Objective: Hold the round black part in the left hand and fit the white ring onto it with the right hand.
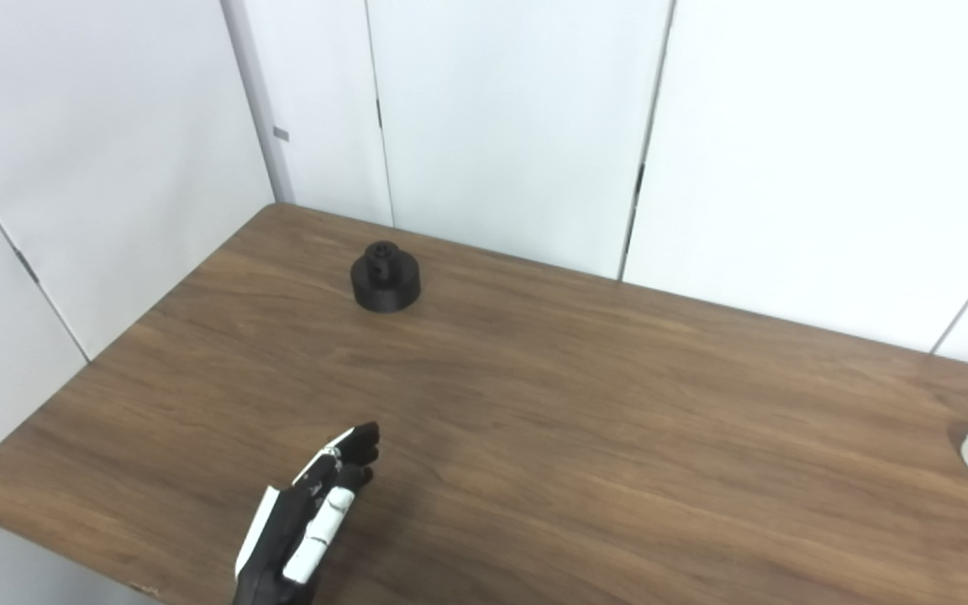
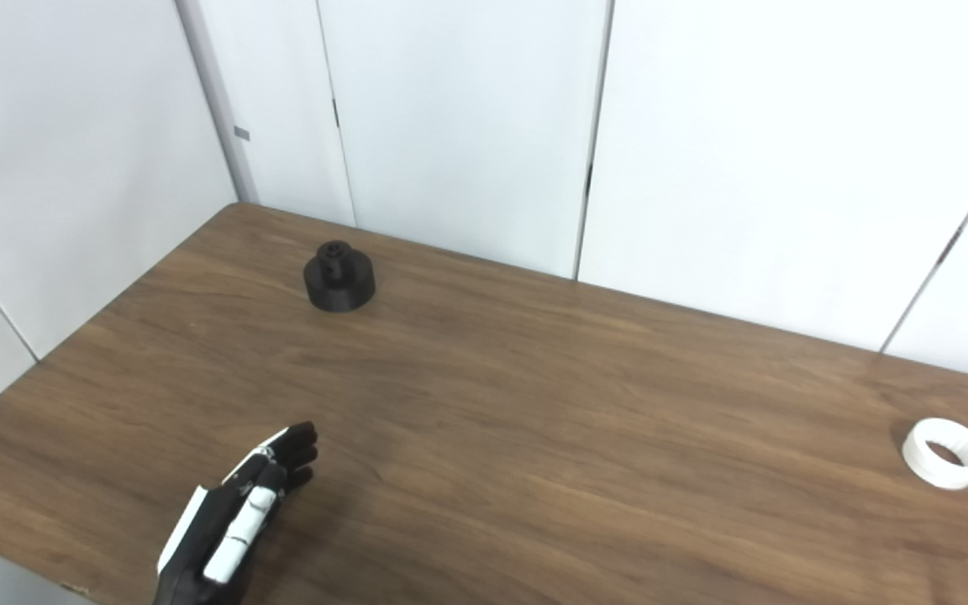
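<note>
Left hand (image 1: 307, 521), empty with fingers straight and together, must reach the round black part (image 1: 386, 278) well beyond it.

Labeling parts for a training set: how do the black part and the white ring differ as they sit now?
The black part is dark and solid, with a small hub on top; the white ring is pale and hollow through the middle. The black part sits far left near the wall, the white ring far right. Both are round, rest on the table, and are untouched.
</note>
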